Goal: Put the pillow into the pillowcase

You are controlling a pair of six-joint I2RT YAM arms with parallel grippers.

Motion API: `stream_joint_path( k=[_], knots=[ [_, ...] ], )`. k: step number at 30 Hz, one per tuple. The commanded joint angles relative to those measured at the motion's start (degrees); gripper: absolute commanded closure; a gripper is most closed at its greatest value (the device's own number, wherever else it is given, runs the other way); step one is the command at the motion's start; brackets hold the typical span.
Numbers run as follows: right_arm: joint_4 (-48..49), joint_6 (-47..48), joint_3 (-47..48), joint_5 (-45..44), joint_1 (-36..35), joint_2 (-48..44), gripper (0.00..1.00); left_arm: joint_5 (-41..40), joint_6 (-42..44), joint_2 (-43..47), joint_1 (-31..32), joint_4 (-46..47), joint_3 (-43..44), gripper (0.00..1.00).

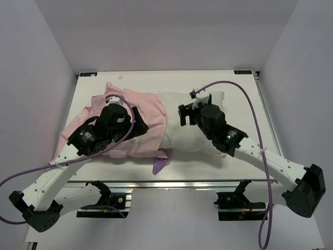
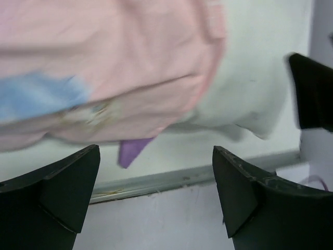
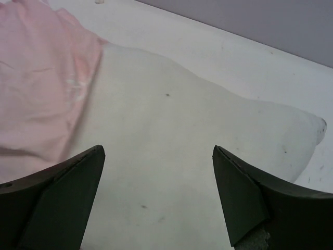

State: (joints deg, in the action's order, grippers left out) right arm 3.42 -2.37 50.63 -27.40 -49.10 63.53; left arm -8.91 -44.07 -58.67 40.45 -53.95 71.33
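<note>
The white pillow point(image 1: 182, 133) lies in the middle of the table, its left half inside the pillowcase point(image 1: 151, 112), which shows its pale pink face. A purple corner point(image 1: 160, 164) sticks out at the near edge. My left gripper point(image 1: 138, 125) hovers over the pillowcase, open and empty. In the left wrist view the gripper point(image 2: 156, 177) frames the pillowcase point(image 2: 104, 62), the purple corner point(image 2: 132, 151) and the pillow point(image 2: 244, 88). My right gripper point(image 1: 182, 116) is open and empty just above the pillow's bare part. It also shows in the right wrist view point(image 3: 158, 177), over the pillow point(image 3: 171, 130), with the pillowcase point(image 3: 41, 88) at left.
The white table point(image 1: 234, 156) has a metal rail along its near edge point(image 2: 182, 177). Grey walls close in on the left, back and right. Purple cables loop from both arms. My right arm shows dark at the right of the left wrist view point(image 2: 312, 94).
</note>
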Motion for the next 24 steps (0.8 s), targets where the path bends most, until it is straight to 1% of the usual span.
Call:
stream_joint_path(
  k=[1, 2, 3, 4, 5, 6, 7, 8, 9, 10, 11, 12, 14, 16, 17, 18, 20, 21, 22, 24],
  knots=[
    [-6.29, 1.5, 8.76, 4.8, 0.76, 6.24, 0.11, -13.58, -11.37, -0.21, -0.28, -8.71, -3.29, 0.02],
    [-7.89, 0.71, 11.13, 5.94, 1.81, 8.61, 0.11, -14.55, -12.43, -0.91, -1.15, -8.36, -5.48, 0.02],
    [-9.3, 0.09, 15.59, 7.61, 2.43, 13.07, 0.11, -14.91, -13.05, -1.26, -2.03, -8.1, -6.46, 0.02],
    [-10.35, -0.61, 17.64, 8.23, 3.13, 15.03, 0.11, -14.56, -13.05, -1.53, -3.17, -6.1, -7.34, 0.02],
    [-12.19, -0.79, 19.49, 8.93, 3.83, 17.14, 0.11, -13.69, -12.36, -1.7, -6.57, -4.16, -9.17, 0.02],
    [-12.99, -1.58, 22.72, 10.25, 5.58, 20.55, 0.11, -10.55, -9.31, -1.71, -8.61, -1.44, -10.58, 0.02],
    [-13.35, -1.93, 23.89, 11.22, 6.55, 21.98, 0.11, -8.86, -7.8, -1.97, -10.63, 4.24, -11.99, 0.02],
    [-14.74, -2.37, 25.03, 12.44, 8.48, 24.51, 0.11, -6.76, -4.74, -2.49, -15.18, 6.91, -14.7, 0.02],
    [-15.19, -3.85, 25.83, 15.76, 9.45, 25.5, 0.11, -2.56, -3.49, -4.67, -17.22, 11.63, -15.69, 0.02],
    [-15.28, -4.3, 26.27, 17.97, 10.59, 26.2, 0.11, -1.04, -2.52, -6.09, -19.77, 13.51, -16.3, 0.02],
    [-14.59, -4.66, 26.1, 20.08, 12.26, 27.25, 0.11, 0.02, -0.77, -7.49, -20.4, 15.09, -16.75, 0.02],
    [-14.06, -5.18, 25.66, 23.32, 13.06, 27.79, 0.11, 1.42, 0.38, -10.38, -20.76, 18.59, -16.66, 0.02],
    [-13.7, -5.62, 24.34, 25.98, 14.38, 29.1, 0.11, 2.4, 3.88, -12.94, -21.37, 21.68, -15.62, 0.02],
    [-14.14, -7.11, 23.2, 26.69, 14.73, 29.98, 0.11, 4.42, 7.15, -16.46, -21.81, 26.17, -14.12, 0.02],
    [-14.49, -7.47, 22.76, 29.04, 14.74, 30.6, 0.11, 5.12, 10.64, -17.6, -21.9, 27.57, -13.33, 0.02],
    [-14.49, -7.99, 22.32, 29.94, 14.74, 30.69, 0.11, 5.3, 11.89, -18.92, -22.08, 29.33, -11.23, 0.02],
    [-12.75, -9.4, 19.79, 33.79, 14.74, 30.61, 0.11, 7.23, 16.01, -22.96, -22.25, 31.44, -9.11, 0.02],
    [-12.48, -10.1, 19.33, 34.07, 14.65, 30.52, 0.11, 7.76, 16.99, -24.45, -22.25, 32.41, -7.8, 0.02],
    [-12.13, -10.46, 19.07, 34.86, 14.74, 30.69, 0.11, 10.72, 18.31, -27.08, -22.43, 32.68, -5.0, 0.03],
    [-12.29, -10.11, 19.68, 35.66, 14.65, 30.69, 0.11, 11.62, 19.99, -29.03, -22.43, 32.51, -2.35, 0.04]
  ],
)
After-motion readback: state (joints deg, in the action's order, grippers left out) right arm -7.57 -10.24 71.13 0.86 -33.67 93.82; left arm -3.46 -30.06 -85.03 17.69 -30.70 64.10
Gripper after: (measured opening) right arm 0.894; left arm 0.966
